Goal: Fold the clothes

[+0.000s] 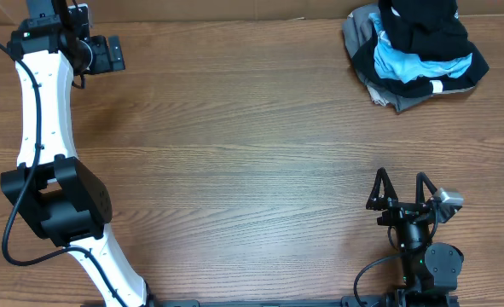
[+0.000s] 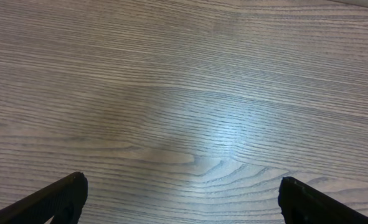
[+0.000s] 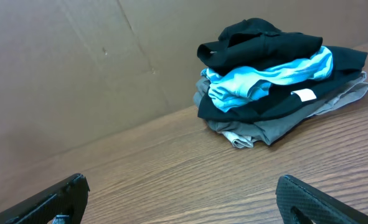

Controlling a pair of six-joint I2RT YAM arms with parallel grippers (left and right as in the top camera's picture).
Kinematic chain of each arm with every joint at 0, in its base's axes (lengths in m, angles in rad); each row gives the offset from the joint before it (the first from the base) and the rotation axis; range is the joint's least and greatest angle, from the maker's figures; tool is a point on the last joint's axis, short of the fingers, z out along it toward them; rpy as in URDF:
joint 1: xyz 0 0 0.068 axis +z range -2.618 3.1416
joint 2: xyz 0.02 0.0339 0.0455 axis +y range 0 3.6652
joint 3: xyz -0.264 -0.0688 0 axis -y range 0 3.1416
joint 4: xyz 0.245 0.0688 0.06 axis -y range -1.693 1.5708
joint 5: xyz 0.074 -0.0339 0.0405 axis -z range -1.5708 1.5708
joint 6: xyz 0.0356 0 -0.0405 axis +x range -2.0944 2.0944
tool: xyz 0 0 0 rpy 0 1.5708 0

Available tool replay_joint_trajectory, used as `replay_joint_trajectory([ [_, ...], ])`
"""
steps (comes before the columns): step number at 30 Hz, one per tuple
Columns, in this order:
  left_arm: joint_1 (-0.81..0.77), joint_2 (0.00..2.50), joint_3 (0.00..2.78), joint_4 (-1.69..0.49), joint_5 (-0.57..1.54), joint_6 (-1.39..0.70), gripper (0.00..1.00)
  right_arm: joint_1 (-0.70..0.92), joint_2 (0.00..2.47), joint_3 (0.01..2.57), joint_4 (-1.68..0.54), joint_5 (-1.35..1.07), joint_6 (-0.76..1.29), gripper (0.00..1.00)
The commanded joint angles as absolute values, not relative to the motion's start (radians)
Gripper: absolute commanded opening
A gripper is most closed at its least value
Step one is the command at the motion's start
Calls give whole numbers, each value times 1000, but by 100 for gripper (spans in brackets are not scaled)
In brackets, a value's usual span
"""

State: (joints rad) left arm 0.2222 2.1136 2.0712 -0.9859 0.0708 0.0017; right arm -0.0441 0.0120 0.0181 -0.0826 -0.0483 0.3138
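The black garment (image 1: 424,24) lies crumpled on top of a pile at the table's far right corner. It also shows in the right wrist view (image 3: 264,42), with more black fabric and a small white label lower in the pile. My left gripper (image 1: 107,53) is at the far left, open and empty over bare wood (image 2: 182,193). My right gripper (image 1: 401,189) is near the front right, open and empty (image 3: 182,194), pointing toward the pile from well short of it.
In the same pile are a light-blue shirt (image 1: 409,64) (image 3: 264,78) and a grey garment (image 1: 386,92) (image 3: 264,127) at the bottom. A brown cardboard wall (image 3: 78,62) stands behind the wooden table (image 1: 234,162).
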Motion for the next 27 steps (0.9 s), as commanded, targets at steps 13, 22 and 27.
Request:
replay_joint_trajectory([
  [13,82,1811,1943,-958,71,-7,100,-38,3,8,-80,-53,311,100],
  [22,12,1266,1434,-938,68,3,100,-38,3,8,-80,-53,311,100],
  [27,37,996,1134,-643,80,4,100,-38,3,8,-80,-53,311,100],
])
